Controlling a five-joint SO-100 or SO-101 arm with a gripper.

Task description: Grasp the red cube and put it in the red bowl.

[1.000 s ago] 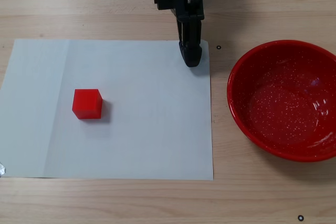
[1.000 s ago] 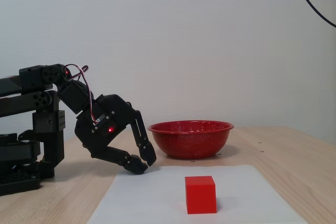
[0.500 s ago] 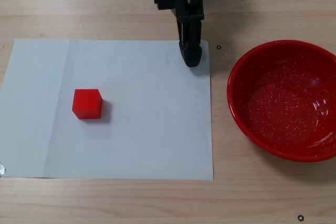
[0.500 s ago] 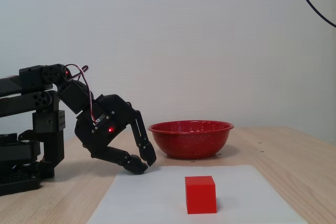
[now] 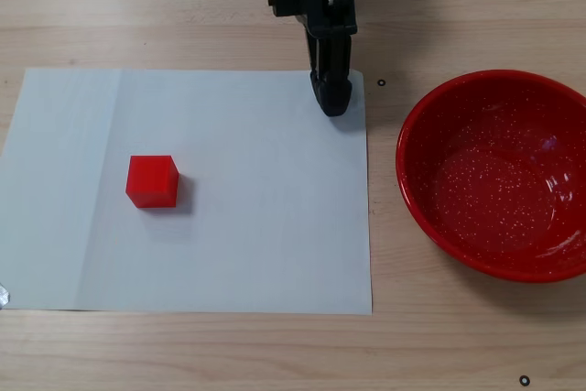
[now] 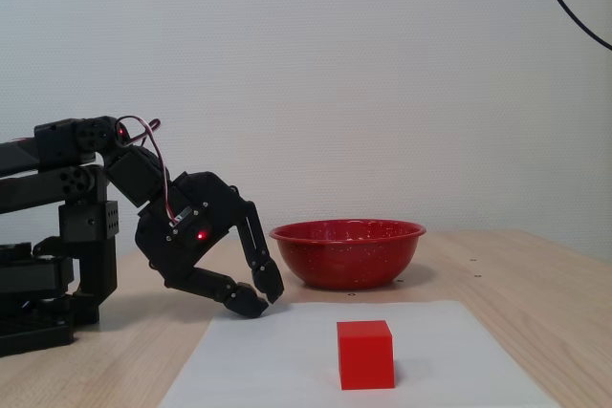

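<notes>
The red cube [image 5: 152, 180] rests on the left half of a white paper sheet [image 5: 256, 217]; from the side it shows as the red cube [image 6: 365, 354] near the front edge. The red bowl [image 5: 499, 174] stands empty on the wooden table to the right of the sheet, and it shows as the red bowl [image 6: 347, 251] behind the sheet from the side. My black gripper [image 5: 331, 103] hangs at the sheet's top right corner, far from the cube. Seen side-on, the gripper [image 6: 263, 300] has its fingertips touching, shut on nothing, just above the table.
The arm's base [image 6: 48, 265] stands at the left in the side-on fixed view. A small black mark [image 5: 382, 82] lies on the wood between gripper and bowl, another mark [image 5: 524, 380] near the front right.
The gripper has hardly moved. Cube and bowl have not moved.
</notes>
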